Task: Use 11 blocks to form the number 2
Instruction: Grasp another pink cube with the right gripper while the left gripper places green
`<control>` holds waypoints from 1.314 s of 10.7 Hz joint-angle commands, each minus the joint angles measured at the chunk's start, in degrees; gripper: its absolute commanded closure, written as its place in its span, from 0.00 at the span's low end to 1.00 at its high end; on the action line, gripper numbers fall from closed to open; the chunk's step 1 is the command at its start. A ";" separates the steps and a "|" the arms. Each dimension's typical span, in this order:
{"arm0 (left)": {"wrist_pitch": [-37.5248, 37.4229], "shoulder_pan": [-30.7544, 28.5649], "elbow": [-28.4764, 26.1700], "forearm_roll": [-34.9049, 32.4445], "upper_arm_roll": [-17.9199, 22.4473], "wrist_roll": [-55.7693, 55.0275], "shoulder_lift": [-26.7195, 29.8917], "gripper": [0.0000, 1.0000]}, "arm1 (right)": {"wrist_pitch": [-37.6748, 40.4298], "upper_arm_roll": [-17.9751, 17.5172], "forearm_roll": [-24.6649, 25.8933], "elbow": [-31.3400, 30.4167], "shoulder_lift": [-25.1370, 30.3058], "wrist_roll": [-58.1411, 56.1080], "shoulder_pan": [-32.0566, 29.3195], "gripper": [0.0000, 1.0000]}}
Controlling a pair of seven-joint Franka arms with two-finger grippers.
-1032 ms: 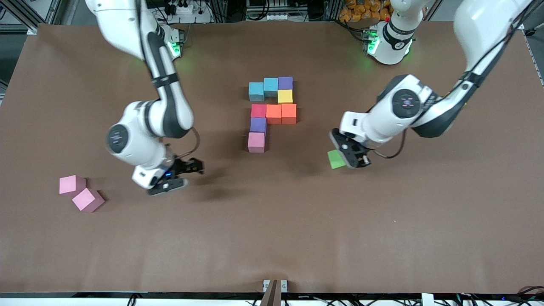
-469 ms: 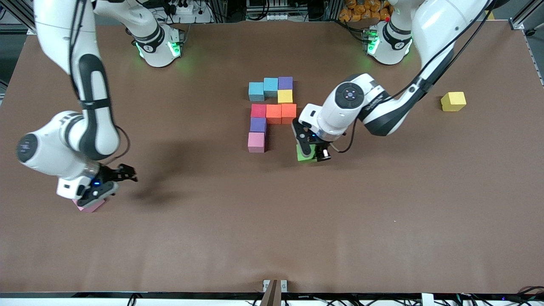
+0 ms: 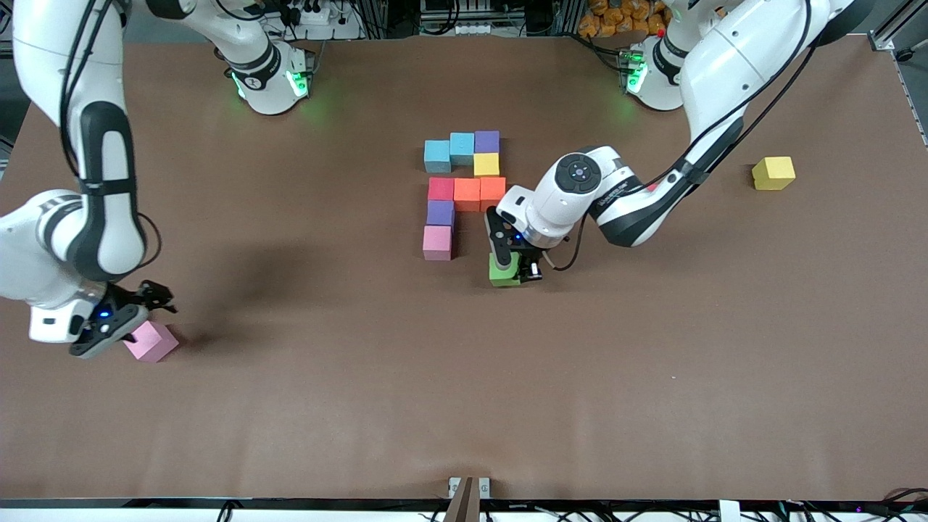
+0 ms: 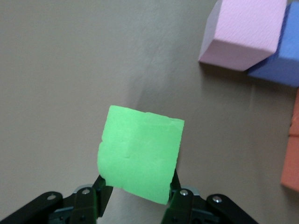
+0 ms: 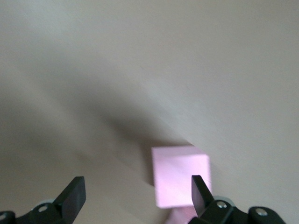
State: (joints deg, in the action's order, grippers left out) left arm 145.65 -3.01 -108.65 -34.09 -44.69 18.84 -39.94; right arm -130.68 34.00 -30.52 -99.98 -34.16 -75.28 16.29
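The left gripper (image 3: 511, 267) is gripping the green block (image 3: 502, 270) between its closed fingers (image 4: 102, 193), over the table (image 3: 464, 377) just beside the pink block (image 3: 437, 242) that ends the figure, toward the left arm's end. A cube, it has no long axis; it is sitting slightly skewed against the figure's rows.

The figure is lying in the table's middle: two blue blocks (image 3: 437, 155) and a purple block (image 3: 486, 141) forming the farthest row, a yellow block (image 3: 486, 164) under the purple one, then a red block (image 3: 440, 188) and two orange blocks (image 3: 479, 193) in a row, then a second purple block (image 3: 439, 213) and the pink block coming nearer the camera. Nothing is lying between the green block and the pink one.

The right gripper (image 3: 116, 319) is hanging with its fingers (image 5: 74, 196) spread wide at the right arm's end, over a loose pink block (image 3: 151, 341); in the right wrist view a second pink shape is showing at the edge, too cut off to identify. A loose yellow block (image 3: 773, 172) is sitting alone toward the left arm's end.

The table is covered in plain brown matting; cables and metal framing are running along the edge by the bases.
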 commanded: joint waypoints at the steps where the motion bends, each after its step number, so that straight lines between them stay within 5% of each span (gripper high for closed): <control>1: 0.69 3.26 1.07 -1.85 1.44 -3.89 -0.40 0.72 | -0.10 -1.30 0.11 3.12 -3.71 -4.69 -3.45 0.00; 4: 3.94 5.37 0.46 -2.03 3.29 -3.90 -0.40 0.72 | -2.64 -4.19 -0.07 3.12 -5.38 -5.32 -5.91 0.00; 7: 5.69 5.55 0.37 -3.08 3.29 -3.90 -1.37 0.72 | -9.66 -11.75 0.20 2.95 -6.44 -9.43 -12.15 0.00; 14: 8.42 5.47 -1.64 -5.90 3.29 -6.27 -2.34 0.73 | -11.70 -12.12 -0.06 3.74 -8.20 -11.64 -13.12 0.00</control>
State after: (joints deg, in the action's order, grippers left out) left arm 152.21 2.12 -109.52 -38.08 -41.76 15.00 -42.40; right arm -141.71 23.22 -30.52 -97.79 -41.32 -84.78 5.11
